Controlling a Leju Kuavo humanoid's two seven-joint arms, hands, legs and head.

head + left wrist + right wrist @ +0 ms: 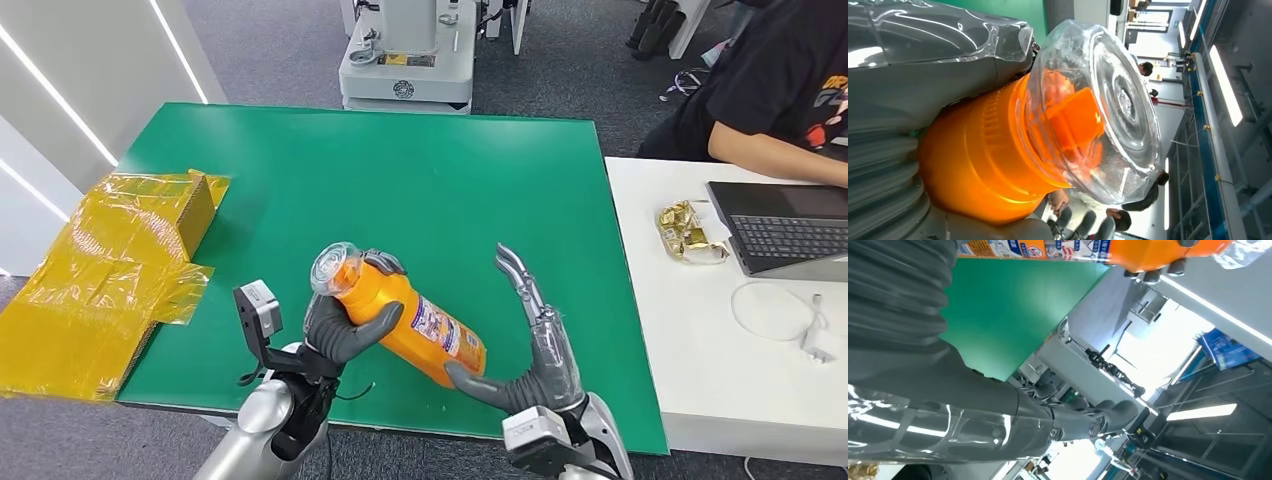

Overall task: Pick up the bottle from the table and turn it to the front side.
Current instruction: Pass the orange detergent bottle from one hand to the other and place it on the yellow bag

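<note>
An orange bottle [425, 325] with a clear domed cap [333, 266] and a printed label lies tilted above the green table [400, 160], cap toward the left. My left hand [345, 325] grips its neck end, fingers wrapped over the top. My right hand [535, 350] stands at the bottle's base with its thumb touching the bottom and its fingers spread upward, apart from the bottle. In the left wrist view the clear cap [1098, 110] and orange shoulder [978, 165] sit right against my left hand [898, 100]. The right wrist view has the bottle [1148, 250] beyond my right hand [923, 365].
Yellow plastic wrap with a cardboard box [110, 265] lies over the table's left edge. A white table [680, 350] to the right carries a laptop [790, 225], a gold wrapper [688, 230] and a white cable [790, 315]; a person [780, 100] sits there. A machine base [405, 60] stands behind.
</note>
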